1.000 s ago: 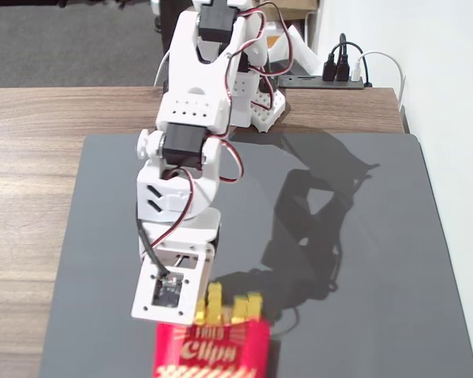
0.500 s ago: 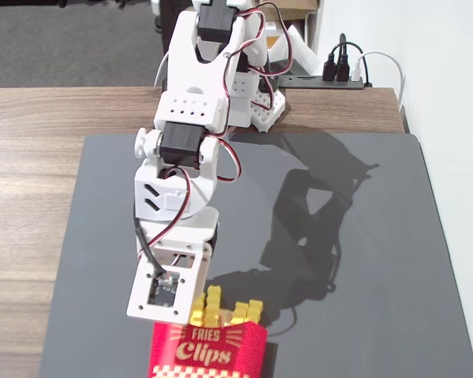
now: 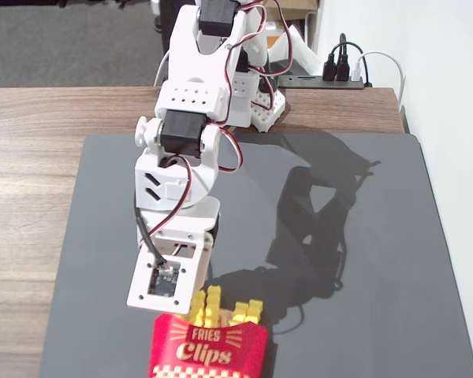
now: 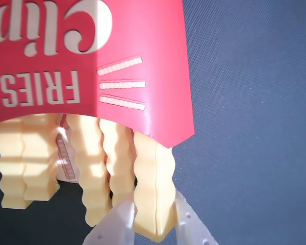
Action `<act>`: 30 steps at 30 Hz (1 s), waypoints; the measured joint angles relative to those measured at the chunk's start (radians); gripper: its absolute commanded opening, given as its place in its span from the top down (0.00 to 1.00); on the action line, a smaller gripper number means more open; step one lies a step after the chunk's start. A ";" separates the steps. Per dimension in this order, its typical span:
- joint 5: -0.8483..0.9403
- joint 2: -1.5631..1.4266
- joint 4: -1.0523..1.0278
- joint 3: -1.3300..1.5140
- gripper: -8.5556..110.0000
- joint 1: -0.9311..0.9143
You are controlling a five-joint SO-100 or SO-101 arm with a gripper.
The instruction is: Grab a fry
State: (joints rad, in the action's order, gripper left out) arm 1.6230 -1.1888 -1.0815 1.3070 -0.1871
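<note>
The red "FRIES Clips" carton (image 3: 209, 350) lies on the dark mat at the bottom edge of the fixed view, with several yellow crinkle-cut fries (image 3: 248, 313) sticking out of its mouth towards the arm. My gripper (image 3: 205, 293) hangs over those fries, its tips hidden under the wrist camera board. In the wrist view the carton (image 4: 132, 41) fills the top left. One fry (image 4: 154, 194), the rightmost there, sits between my two white fingers (image 4: 117, 227), which touch it on both sides. My gripper (image 4: 154, 229) is shut on it near its free end. Other fries (image 4: 25, 168) lie beside it.
The dark mat (image 3: 378, 276) covers most of the wooden table (image 3: 31, 157). The arm's base (image 3: 252, 102) stands at the back edge of the mat. A black power strip with plugs (image 3: 331, 75) lies behind it on the right. A white wall runs along the right side.
</note>
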 measured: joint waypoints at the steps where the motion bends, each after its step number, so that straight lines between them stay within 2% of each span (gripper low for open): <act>1: 0.000 0.000 0.000 0.000 0.92 0.000; 10: 0.000 -0.044 -0.008 0.041 0.92 0.000; 30: -0.008 -0.411 0.017 0.442 0.92 0.023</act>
State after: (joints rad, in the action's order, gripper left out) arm 1.6153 -1.5999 -1.0646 1.7487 -0.1641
